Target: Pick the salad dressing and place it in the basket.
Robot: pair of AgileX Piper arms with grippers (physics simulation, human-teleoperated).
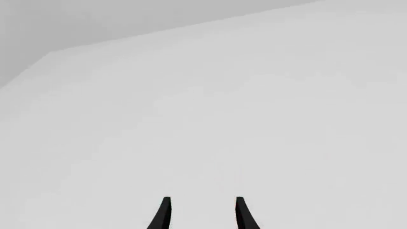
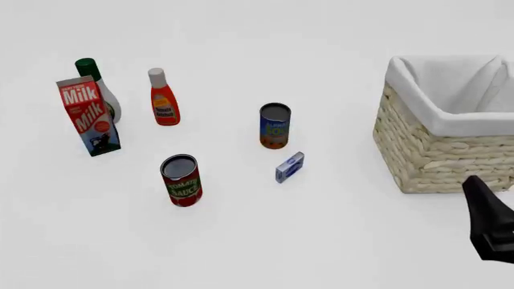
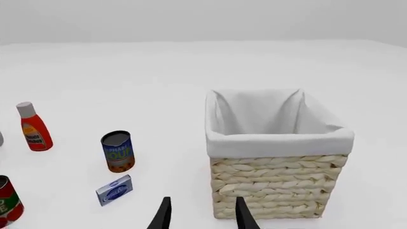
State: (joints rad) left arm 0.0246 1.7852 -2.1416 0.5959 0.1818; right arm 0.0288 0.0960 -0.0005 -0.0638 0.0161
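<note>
Upright, salad dressing (image 2: 103,90) (behind milk carton (image 2: 88,115))

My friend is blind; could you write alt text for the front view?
A white table holds a milk carton hiding most of a green-capped salad dressing, a red-orange bottle, two cans and a small blue box. A cloth-lined wicker basket stands right, above the right gripper.
</note>
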